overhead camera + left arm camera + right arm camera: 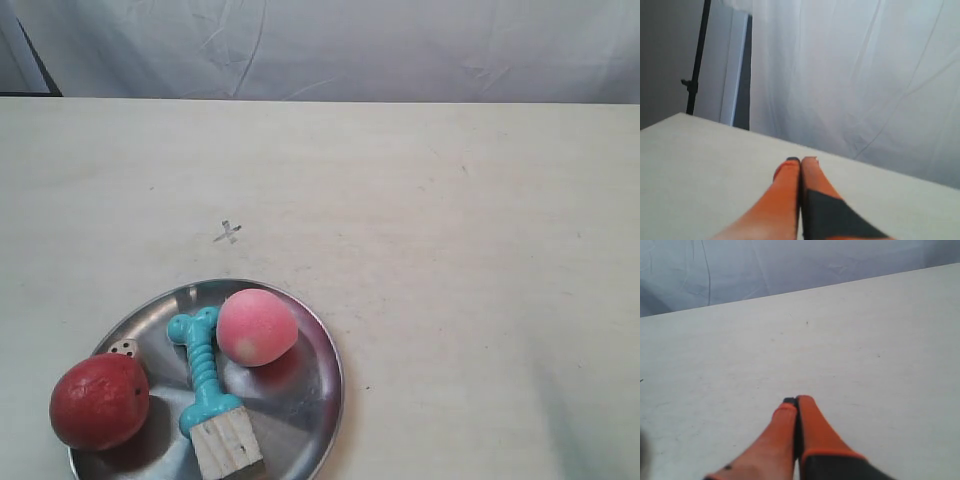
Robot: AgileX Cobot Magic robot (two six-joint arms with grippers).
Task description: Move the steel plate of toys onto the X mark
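Note:
The steel plate (310,395) lies at the front left of the exterior view, cut off by the bottom edge. On it rest a red apple-like ball (99,400), a pink peach (257,326), a teal bone toy (203,375), a wooden cube (227,445) and a tiny white die (124,348). The faint grey X mark (228,233) sits on the table just beyond the plate. My left gripper (801,160) is shut with nothing in it, over bare table. My right gripper (794,400) is also shut and empty. Neither gripper shows in the exterior view.
The pale table (450,250) runs back to a white cloth backdrop (350,45). A black stand pole (696,60) rises beyond the table's corner in the left wrist view.

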